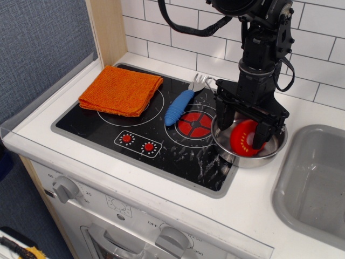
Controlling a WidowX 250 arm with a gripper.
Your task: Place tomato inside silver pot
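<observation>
The red tomato (242,138) lies tilted inside the silver pot (272,152), which stands on the right edge of the black hob. My gripper (242,125) hangs low over the pot. Its fingers (222,115) are spread apart on either side of the tomato and no longer clamp it. The right finger hides part of the tomato's right side.
A blue-handled fork (180,104) lies left of the pot beside the red burner (194,123). An orange folded cloth (121,89) sits on the hob's left burner. A grey sink basin (315,181) lies to the right. White tiled wall stands behind.
</observation>
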